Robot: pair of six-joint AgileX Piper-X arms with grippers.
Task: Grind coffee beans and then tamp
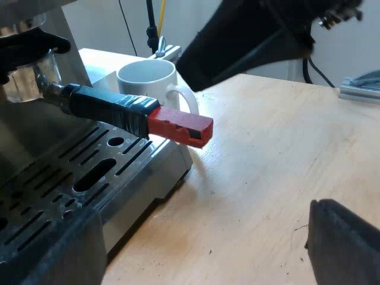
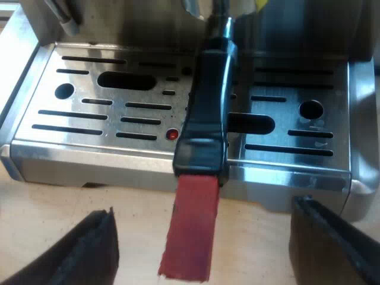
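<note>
Right pincer gapes wide, empty, holder's red handle end between its fingers, untouched.

I see light wooden tabletop, bright glare patch on it. Pale wall beyond, evenly lit. Grey metal bracket lies on tabletop near wall.
</note>
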